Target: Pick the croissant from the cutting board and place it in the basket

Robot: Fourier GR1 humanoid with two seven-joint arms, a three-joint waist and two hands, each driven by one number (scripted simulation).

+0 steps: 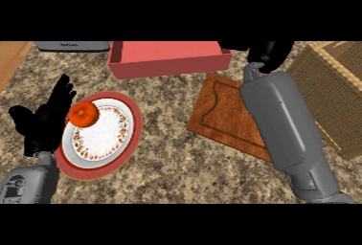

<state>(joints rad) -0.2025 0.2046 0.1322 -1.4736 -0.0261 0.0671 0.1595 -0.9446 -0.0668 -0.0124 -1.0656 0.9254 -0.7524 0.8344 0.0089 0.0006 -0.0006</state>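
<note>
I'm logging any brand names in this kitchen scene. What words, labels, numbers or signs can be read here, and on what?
Grey appliance at the counter's far left edge: a short dark mark on its front, too blurred to read.
Plate: only a coloured rim pattern, no lettering.
Red box, cutting board, basket: no text visible.

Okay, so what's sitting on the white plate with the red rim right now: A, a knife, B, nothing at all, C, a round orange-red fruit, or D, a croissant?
C: a round orange-red fruit lies near the upper left edge of the plate, just beside the open left hand resting at the view's left.
</note>
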